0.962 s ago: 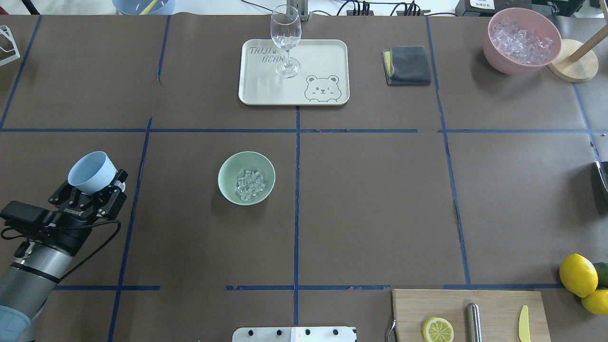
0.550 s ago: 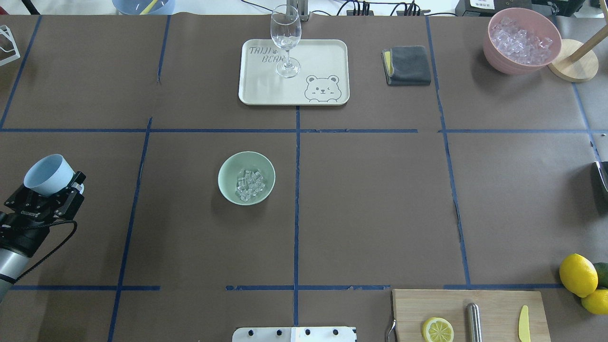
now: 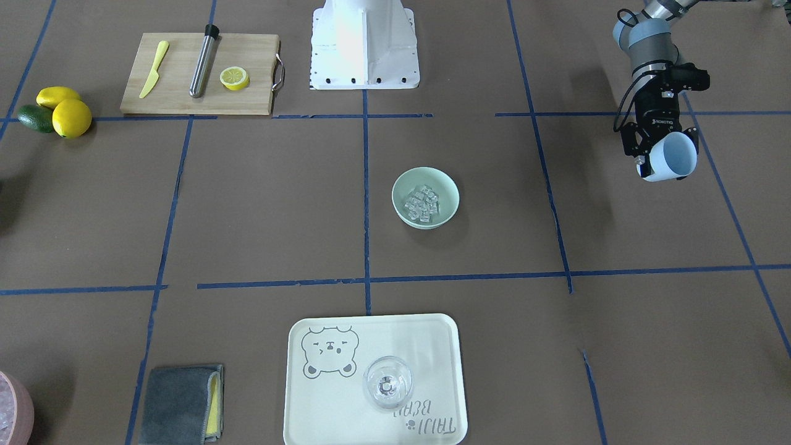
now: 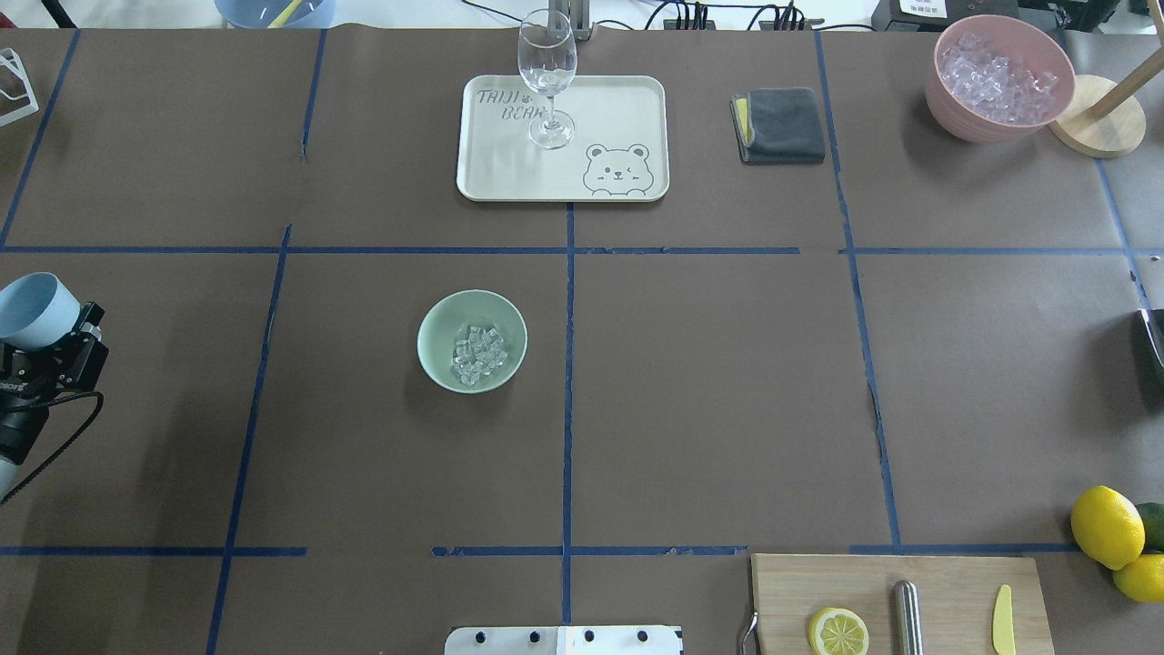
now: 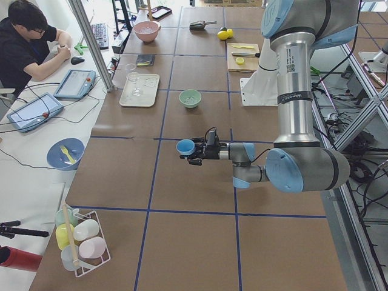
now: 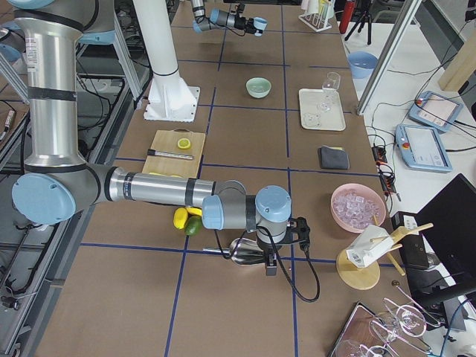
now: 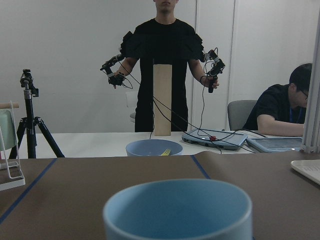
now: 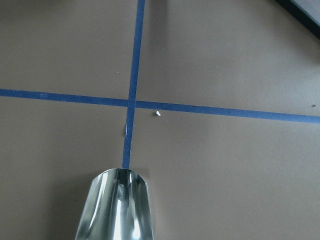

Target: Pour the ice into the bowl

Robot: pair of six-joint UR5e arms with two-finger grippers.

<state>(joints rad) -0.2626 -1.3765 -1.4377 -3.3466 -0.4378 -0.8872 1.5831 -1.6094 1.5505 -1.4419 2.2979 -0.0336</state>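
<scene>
The pale mint-green bowl (image 4: 435, 320) (image 3: 448, 188) stands left of the table's middle and holds the ice (image 4: 477, 353) (image 3: 421, 204), a small heap of clear cubes. My left gripper (image 4: 45, 332) (image 3: 664, 154) is shut on a light blue cup (image 4: 25, 309) (image 3: 673, 157) (image 7: 177, 207). It is held above the table's far left edge, well away from the bowl, and no ice shows in it. My right gripper (image 6: 264, 256) is high at the table's right end, open above a metal scoop (image 8: 116, 207).
A cream tray (image 4: 618, 109) with a wine glass (image 4: 546, 73) stands at the back middle. A grey cloth (image 4: 780, 125) and a pink container of ice (image 4: 1000, 77) are at the back right. A cutting board (image 4: 946, 582) and lemons (image 4: 1108, 526) are at the front right.
My left gripper has carried the blue cup steadily leftward, away from the bowl, to the table's left edge. The bowl and its ice have not moved.
</scene>
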